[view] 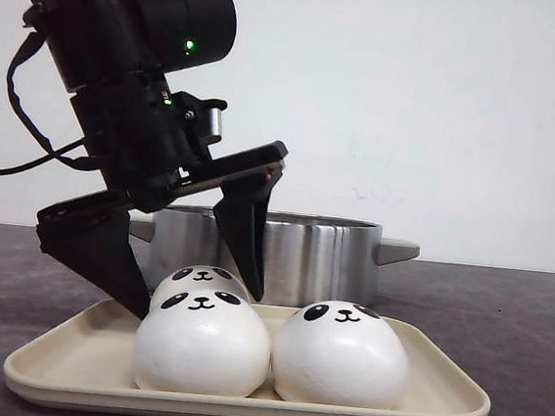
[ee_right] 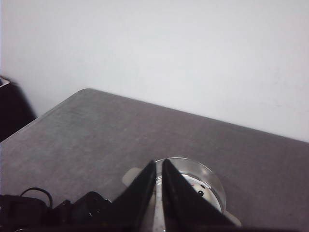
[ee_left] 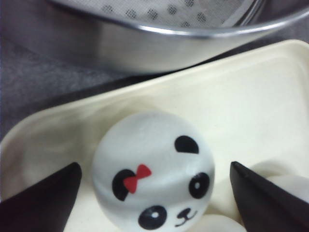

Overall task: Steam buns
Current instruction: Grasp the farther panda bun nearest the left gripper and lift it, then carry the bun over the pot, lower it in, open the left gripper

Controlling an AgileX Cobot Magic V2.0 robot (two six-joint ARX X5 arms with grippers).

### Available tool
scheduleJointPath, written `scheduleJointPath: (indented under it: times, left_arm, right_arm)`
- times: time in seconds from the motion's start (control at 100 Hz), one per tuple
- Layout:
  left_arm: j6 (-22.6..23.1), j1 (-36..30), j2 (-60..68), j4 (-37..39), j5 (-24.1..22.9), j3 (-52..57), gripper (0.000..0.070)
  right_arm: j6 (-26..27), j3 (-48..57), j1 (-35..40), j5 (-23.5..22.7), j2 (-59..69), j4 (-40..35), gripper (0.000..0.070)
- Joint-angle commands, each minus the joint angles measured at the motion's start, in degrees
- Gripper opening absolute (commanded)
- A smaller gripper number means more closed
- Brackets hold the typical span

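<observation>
Tray: cream plastic rectangular tray (view: 67,350) lies at front edge of the dark grey table (view: 504,308), w/ three buns on it.
Front buns: two smooth white dome-shaped panda-face buns, one front-left (view: 202,343) and one front-right (view: 341,353) on the tray, touching each other, faces turned upward.
Back bun: third white panda bun (view: 197,281), behind the front-left one and touching it, near the tray's back edge. In left wrist view it (ee_left: 153,170) shows black ears, oval eyes, small nose and mouth, and a small red bow at one ear.
Pot: round stainless-steel steamer pot w/ side handles (view: 322,257) stands on the table just behind the tray's back edge; perforated plate inside seen in left wrist view (ee_left: 193,12).
Bun in pot: right wrist view shows the pot (ee_right: 212,186) from above w/ one white bun w/ black face marks (ee_right: 197,188) inside, partly hidden.
Left gripper: black left gripper (view: 192,274) is low over the tray's back-left part, jaws spread wide, one finger each side of the back bun. Contact w/ the bun: cannot tell.
Right gripper: black right gripper (ee_right: 158,193) is above the table, well apart from the tray, jaws nearly pressed together w/ only a thin gap, holding nothing.
</observation>
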Motion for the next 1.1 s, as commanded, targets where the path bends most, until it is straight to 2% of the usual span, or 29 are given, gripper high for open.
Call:
scheduleJointPath:
  times: [0.0, 0.06, 0.16, 0.2, 0.36, 0.51, 0.61, 0.91, 1.09]
  left_arm:
    - [-0.5, -0.7, 1.6, -0.3, -1.1, 0.9, 0.0585]
    - [-0.5, -0.7, 1.8, -1.0, -1.9, 0.9, 0.0517]
    - [-0.1, -0.7, 1.8, -1.9, -2.8, 0.9, 0.0292]
    - [0.2, -0.7, 1.8, -1.9, -2.8, 0.9, 0.0222]
    - [0.4, -0.7, 1.8, -1.8, -3.7, 0.9, 0.0000]
    - [2.5, -0.8, 1.8, -2.4, -4.0, 0.9, 0.0000]
    - [2.8, -1.0, -0.2, -4.6, -1.9, 1.4, 0.0000]
    - [2.9, -5.0, -18.8, 0.3, -1.5, 1.6, 0.0000]
    - [3.0, -5.2, -27.4, 6.9, -7.0, 1.8, 0.0003]
  right_arm:
    - [1.0, 0.8, 0.7, 0.0, 0.3, 0.2, 0.0013]
    - [1.0, 0.8, 0.7, 0.0, 0.3, 0.0, 0.0013]
    - [1.0, 0.8, 0.7, 0.0, 0.4, -0.5, 0.0013]
    - [1.0, 0.8, 0.7, 0.0, 0.4, -0.6, 0.0013]
    - [2.0, 0.8, 0.7, 0.0, 0.4, -0.7, 0.0013]
    - [2.2, 0.8, 0.7, 0.0, 0.4, -1.6, 0.0013]
    - [2.4, 0.8, 0.7, 0.0, 0.4, -2.0, 0.0013]
    - [2.4, 0.8, 0.7, 0.1, 0.4, -2.5, 0.0013]
    - [2.4, 0.8, 0.7, 0.1, 0.4, -2.6, 0.0013]
